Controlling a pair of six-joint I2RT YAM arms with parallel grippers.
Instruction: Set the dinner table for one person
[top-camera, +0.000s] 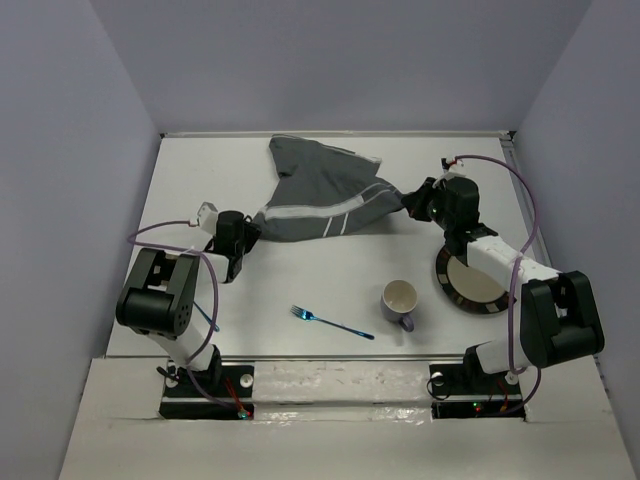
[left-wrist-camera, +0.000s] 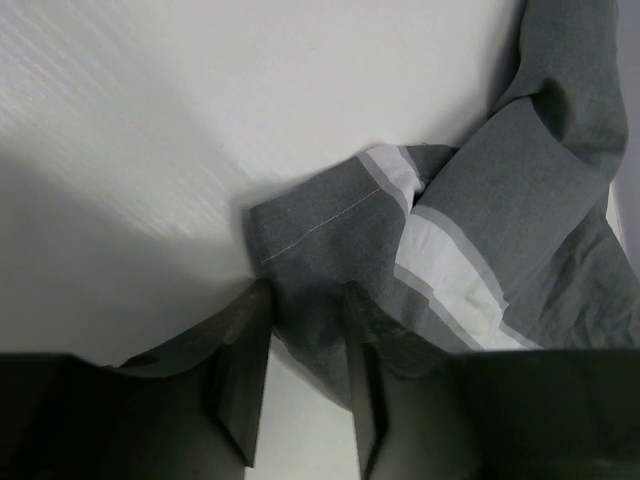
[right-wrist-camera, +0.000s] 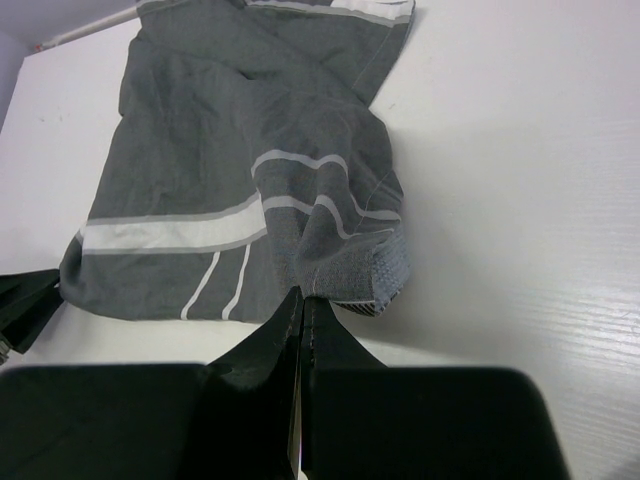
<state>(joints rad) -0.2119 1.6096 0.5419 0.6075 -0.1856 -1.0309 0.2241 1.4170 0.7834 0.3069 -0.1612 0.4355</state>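
Left gripper (left-wrist-camera: 305, 298) jaws apart around striped placemat (left-wrist-camera: 330, 235) corner — pinch fully before pulling; right gripper (right-wrist-camera: 301, 300) clamped on opposite edge.

Cloth: dark grey crumpled cloth placemat with pale stripes (right-wrist-camera: 190, 180), bunched and folded, lying on matte-white flat tabletop (right-wrist-camera: 520, 150).
Gripper: black two-finger right gripper (right-wrist-camera: 301, 310), jaws pressed together on placemat's near hem.
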